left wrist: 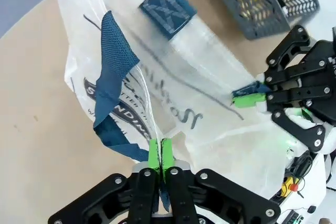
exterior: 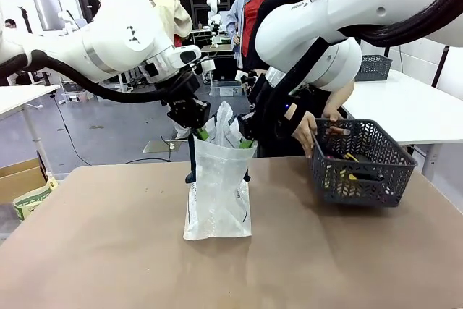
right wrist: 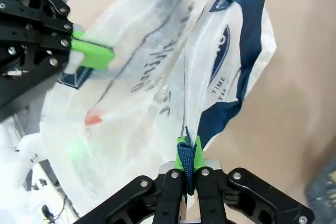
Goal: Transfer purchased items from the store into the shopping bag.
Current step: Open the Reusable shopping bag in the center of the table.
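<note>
Shopping bag [exterior: 217, 193] upright mid-table, top edges pinched by left gripper [left wrist: 160, 149] and right gripper [right wrist: 187, 149], both clenched on it.

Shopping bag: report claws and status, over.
Left claw shut on translucent clear plastic shopping bag, top edge. Right claw shut on its navy strap handle. Person's hand at dark grey slotted plastic basket, clear of bag.
</note>
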### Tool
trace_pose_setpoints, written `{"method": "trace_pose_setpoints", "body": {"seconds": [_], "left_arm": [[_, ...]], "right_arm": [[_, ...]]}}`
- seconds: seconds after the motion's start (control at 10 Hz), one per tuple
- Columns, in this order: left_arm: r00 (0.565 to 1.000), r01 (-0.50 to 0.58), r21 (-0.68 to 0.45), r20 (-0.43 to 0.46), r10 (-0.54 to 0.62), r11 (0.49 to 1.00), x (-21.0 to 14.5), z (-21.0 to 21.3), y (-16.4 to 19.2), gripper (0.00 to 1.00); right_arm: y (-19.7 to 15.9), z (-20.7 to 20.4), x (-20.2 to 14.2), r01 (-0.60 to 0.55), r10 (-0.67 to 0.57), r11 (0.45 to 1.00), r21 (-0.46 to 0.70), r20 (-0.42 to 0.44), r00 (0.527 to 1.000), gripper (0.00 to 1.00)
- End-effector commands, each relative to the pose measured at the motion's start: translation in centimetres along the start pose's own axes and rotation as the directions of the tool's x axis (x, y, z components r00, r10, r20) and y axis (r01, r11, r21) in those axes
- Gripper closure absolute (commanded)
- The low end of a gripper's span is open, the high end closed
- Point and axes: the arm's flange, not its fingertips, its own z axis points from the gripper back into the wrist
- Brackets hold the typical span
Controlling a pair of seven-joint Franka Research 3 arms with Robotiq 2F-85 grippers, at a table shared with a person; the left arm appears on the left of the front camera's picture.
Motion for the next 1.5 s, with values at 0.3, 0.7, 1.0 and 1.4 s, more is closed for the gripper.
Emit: {"method": "trace_pose_setpoints", "body": {"seconds": [0.3,0.7,1.0,1.4], "left_arm": [[0.987,-0.147,0.062,0.079,0.142,0.987,-4.9,1.3,4.7,1.0],[0.983,-0.16,0.182,0.123,0.139,0.97,-7.5,3.6,7.7,1.0],[0.999,-0.034,0.276,0.021,0.03,0.961,-7.3,4.6,8.0,1.0],[0.999,0.032,0.289,-0.027,-0.025,0.957,-6.4,4.6,8.0,1.0]], "right_arm": [[1.2,2.2,-0.7,-0.006,-0.008,0.983,-0.184,-0.072,0.997,1.0],[0.3,3.9,-1.6,0.026,-0.07,0.968,-0.248,-0.167,0.983,1.0],[0.0,4.8,-0.6,0.059,-0.129,0.944,-0.324,-0.199,0.971,1.0],[0.5,5.6,0.3,0.059,-0.18,0.912,-0.405,-0.266,0.947,1.0]]}}
